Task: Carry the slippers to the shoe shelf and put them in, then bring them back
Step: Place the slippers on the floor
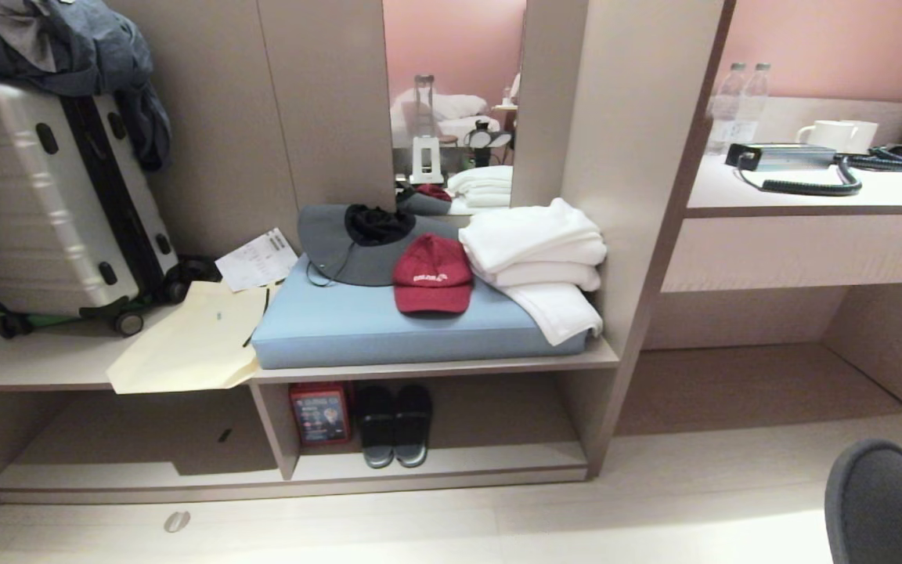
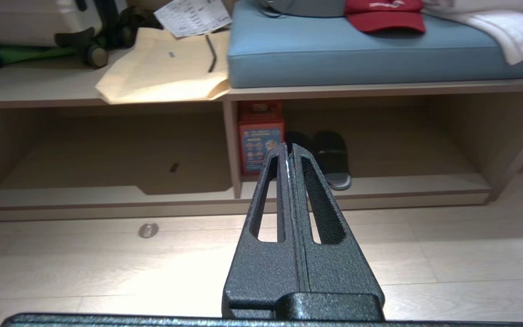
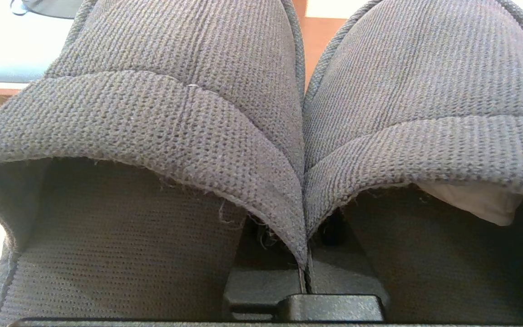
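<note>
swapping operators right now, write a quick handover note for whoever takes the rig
Right gripper: shut on the slippers, pinching their two inner edges together; a toe shows at the head view's lower right.
Left gripper: shut, empty, pointed at the shoe shelf.
Shelf: its right cubby already holds another dark pair and a red box.
Done: slippers picked up, robot facing the shelf.
Left: put them in, then bring them back.

Black, rough-textured left gripper (image 2: 290,150) with long slotted jaws on a wedge-shaped base.

Warm indoor light; floor (image 2: 107,272) glare; cubby interiors shadowed, perhaps slightly soft.
</note>
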